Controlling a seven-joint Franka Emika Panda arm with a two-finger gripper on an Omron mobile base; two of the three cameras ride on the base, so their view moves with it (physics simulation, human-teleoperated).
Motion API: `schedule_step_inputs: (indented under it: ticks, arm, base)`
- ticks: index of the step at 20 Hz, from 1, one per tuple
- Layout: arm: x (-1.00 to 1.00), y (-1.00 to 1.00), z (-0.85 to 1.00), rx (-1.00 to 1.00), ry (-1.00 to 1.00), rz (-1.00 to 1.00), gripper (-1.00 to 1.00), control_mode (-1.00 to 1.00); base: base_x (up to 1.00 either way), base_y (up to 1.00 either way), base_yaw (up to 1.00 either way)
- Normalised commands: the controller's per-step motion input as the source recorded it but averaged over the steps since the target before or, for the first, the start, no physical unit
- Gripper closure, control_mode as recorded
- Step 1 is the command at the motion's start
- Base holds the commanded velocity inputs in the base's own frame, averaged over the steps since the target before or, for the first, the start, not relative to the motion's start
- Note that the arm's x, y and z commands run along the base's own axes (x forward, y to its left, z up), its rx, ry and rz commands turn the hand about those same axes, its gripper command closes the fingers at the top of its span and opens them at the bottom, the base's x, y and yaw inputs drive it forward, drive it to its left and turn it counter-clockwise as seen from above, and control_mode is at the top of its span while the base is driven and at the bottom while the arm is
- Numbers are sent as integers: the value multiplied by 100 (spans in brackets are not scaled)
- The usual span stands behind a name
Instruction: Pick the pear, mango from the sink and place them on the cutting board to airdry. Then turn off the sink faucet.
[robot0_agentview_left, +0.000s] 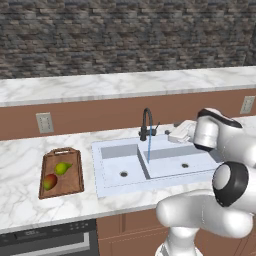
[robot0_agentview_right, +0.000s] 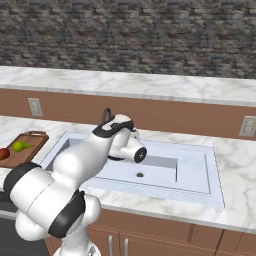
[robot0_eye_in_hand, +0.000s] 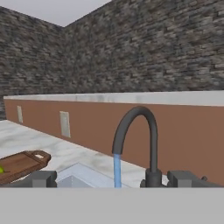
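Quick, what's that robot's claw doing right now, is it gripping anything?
Gripper: open and empty, its fingers spread wide on either side of the sink faucet, which is running water.

We record the brown rectangular wooden cutting board (robot0_agentview_left: 70, 184) as matt, with visible grain. The slim black gooseneck faucet (robot0_agentview_left: 146, 120) reads as matt dark metal. The wide white double-basin sink (robot0_agentview_left: 112, 150) looks smooth and faintly satin. The white, grey-veined marble countertop (robot0_agentview_left: 20, 160) appears polished. The grey stone brick wall (robot0_agentview_left: 125, 35) is rough. The yellow-green pear (robot0_agentview_left: 62, 168) and red-orange mango (robot0_agentview_left: 49, 181) have smooth skins.
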Motion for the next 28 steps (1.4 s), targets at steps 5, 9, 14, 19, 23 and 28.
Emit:
schedule_step_inputs:
  ticks: [5, 9, 14, 19, 23, 28]
  arm:
    - [21, 0, -9, 0, 0, 0, -100, -100]
    - [17, -3, -10, 0, 0, 0, -100, -100]
    - [13, -1, -12, 0, 0, 1, -100, -100]
    - [11, 0, -10, 0, 0, 3, -100, -100]
    - [11, 0, -6, 0, 0, 3, -100, -100]
    - [14, 0, -2, 0, 0, 2, -100, -100]
  base:
    - [0, 0, 0]
    - [0, 0, 0]
    - [0, 0, 0]
    - [0, 0, 0]
    - [0, 0, 0]
    - [0, 0, 0]
